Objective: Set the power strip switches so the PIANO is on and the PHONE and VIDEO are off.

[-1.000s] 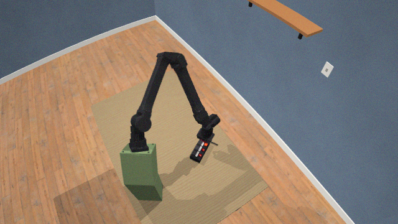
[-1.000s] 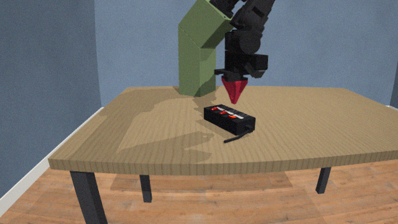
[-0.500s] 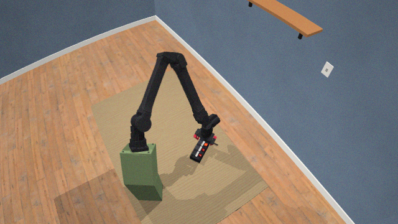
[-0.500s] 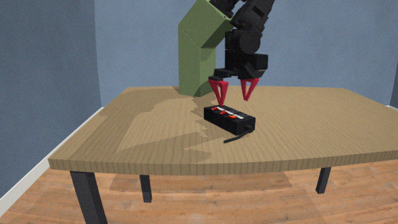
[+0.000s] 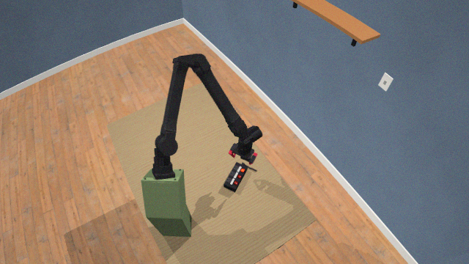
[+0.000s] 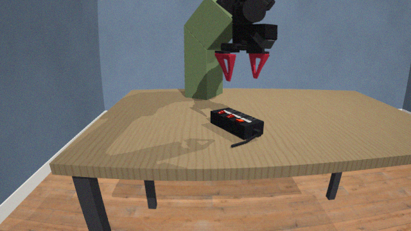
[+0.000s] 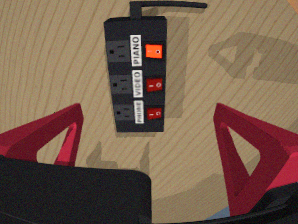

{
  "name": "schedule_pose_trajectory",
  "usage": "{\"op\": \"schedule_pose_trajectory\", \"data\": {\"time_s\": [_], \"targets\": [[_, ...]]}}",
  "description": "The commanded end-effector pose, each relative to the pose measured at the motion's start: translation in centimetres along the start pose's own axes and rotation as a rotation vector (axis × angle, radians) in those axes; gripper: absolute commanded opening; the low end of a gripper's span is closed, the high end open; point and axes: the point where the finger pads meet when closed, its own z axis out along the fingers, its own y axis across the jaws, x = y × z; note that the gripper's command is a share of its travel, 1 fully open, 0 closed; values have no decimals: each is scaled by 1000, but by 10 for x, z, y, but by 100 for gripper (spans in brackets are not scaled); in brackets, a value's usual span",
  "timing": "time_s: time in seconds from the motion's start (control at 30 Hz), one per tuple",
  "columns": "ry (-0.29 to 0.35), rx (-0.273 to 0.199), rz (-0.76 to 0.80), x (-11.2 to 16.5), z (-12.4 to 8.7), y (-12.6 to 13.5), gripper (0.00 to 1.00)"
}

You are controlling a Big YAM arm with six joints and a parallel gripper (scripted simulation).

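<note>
Black rectangular plastic power strip lies flat, face up, on the tan wood-grain table, about mid-table and in front of the green box pedestal. Red-fingered black parallel gripper hangs well above it, fingers spread as wide as they go, nothing between them.

Orientation: in the wrist view the long axis of the strip runs top to bottom of frame; short black cord stub exits the far end and bends to the right. Sockets in one column, white labels in the middle, red rocker switches along the right side. PIANO label sits at the cord end and its switch glows bright orange, looks on. VIDEO switch in the middle and the third switch, label too small to read but presumably PHONE, are dull red, look off. From the top view the strip lies diagonal, cord end toward the gripper.

Handling, judged: rigid hard shell, light, likely slides on the smooth table if shoved sideways. No need to grasp it; press rockers straight down with a fingertip. If gripped, take it across the short width at mid-body
</note>
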Motion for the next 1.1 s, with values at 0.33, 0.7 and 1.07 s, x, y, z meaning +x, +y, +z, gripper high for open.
{"op": "schedule_pose_trajectory", "data": {"time_s": [0.33,0.7,1.07], "targets": [[-1,10,-7,4,-41,-8,100],[-6,13,-9,3,-40,-10,100],[-6,13,-9,3,-40,-10,100]]}}
